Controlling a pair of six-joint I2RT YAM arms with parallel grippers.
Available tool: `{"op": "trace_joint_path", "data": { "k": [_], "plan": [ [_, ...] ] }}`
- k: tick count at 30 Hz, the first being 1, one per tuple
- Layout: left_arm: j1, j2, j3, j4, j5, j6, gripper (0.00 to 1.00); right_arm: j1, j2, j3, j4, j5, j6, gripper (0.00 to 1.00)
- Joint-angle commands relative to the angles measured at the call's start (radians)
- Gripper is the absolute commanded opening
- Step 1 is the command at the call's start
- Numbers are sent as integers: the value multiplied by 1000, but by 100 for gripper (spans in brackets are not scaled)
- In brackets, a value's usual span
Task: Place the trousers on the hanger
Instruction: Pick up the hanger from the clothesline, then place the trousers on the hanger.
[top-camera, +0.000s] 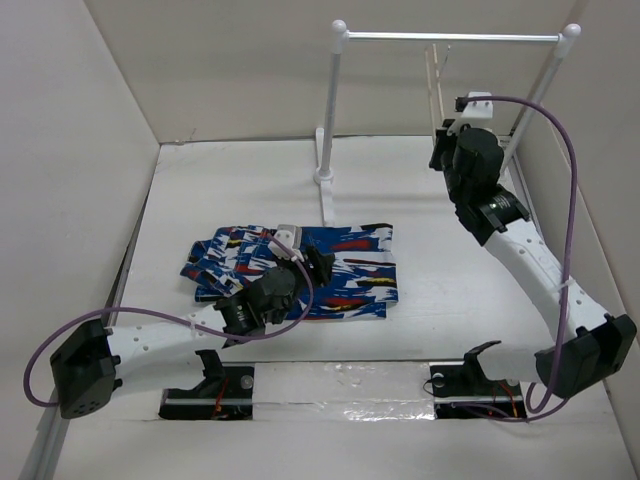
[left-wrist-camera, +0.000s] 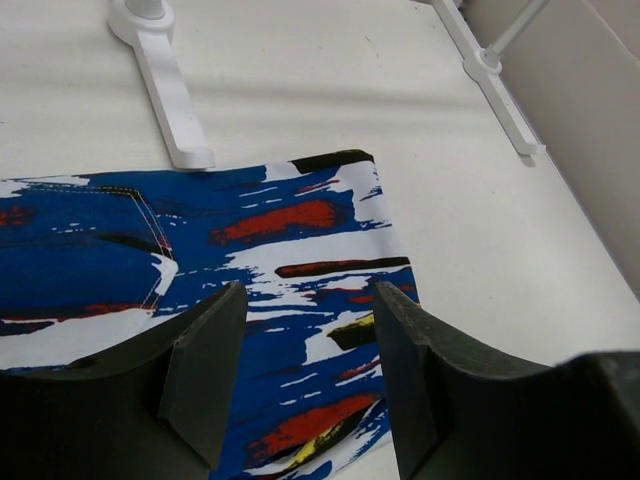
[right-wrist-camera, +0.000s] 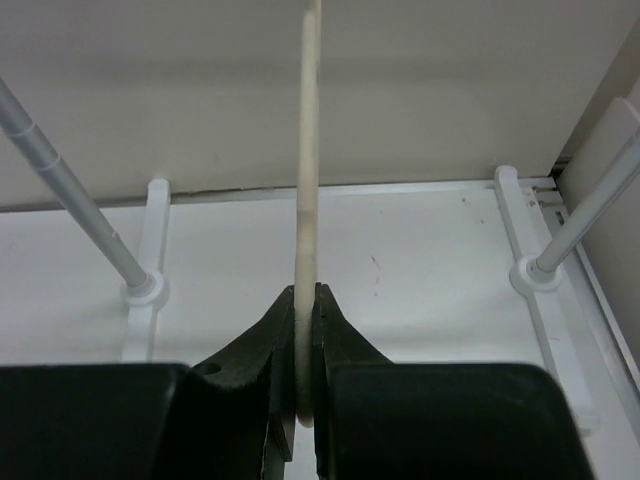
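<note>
Trousers (top-camera: 355, 270) flat beside rail foot (left-wrist-camera: 170, 100), left pincer (left-wrist-camera: 310, 297) spread above, right pincer (right-wrist-camera: 306, 298) pinching hanger (right-wrist-camera: 310, 150) edge

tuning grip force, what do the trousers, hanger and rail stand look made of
The trousers: soft cloth, matte, judging by the stitched pocket seam and limp folds. The hanger: cream, matte, thin; probably wood or plastic, cannot tell which. The rail stand's crossbar: shiny grey, likely bare metal; its posts: shiny grey too, likely metal.
</note>
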Motion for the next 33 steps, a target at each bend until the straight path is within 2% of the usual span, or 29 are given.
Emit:
{"op": "trace_joint_path", "data": {
  "k": [1, 7, 9, 14, 16, 19, 20, 26, 33],
  "plan": [
    [31, -29, -12, 45, 45, -18, 50, 3, -61, -57, 35, 0, 33, 0],
    [80, -22, -11, 74, 127, -33, 51, 97, -236, -365, -43, 58, 177, 0],
    [80, 16, 47, 66, 193, -46, 50, 126, -282, -498, -69, 78, 229, 0],
    [80, 194, 279, 10, 292, -67, 50, 206, -432, -682, -109, 123, 316, 0],
    [80, 265, 342, 2, 334, -88, 52, 217, -463, -723, -135, 126, 342, 0],
    [80, 458, 475, -9, 410, -136, 56, 227, -501, -745, -143, 88, 359, 0],
    [80, 499, 555, -21, 428, -147, 57, 227, -502, -749, -148, 80, 359, 0],
    [71, 755, 790, -93, 485, -217, 62, 290, -489, -771, -162, 83, 403, 0],
    [71, 854, 833, -84, 535, -299, 61, 310, -528, -795, -175, 118, 428, 0]
  ]
}}
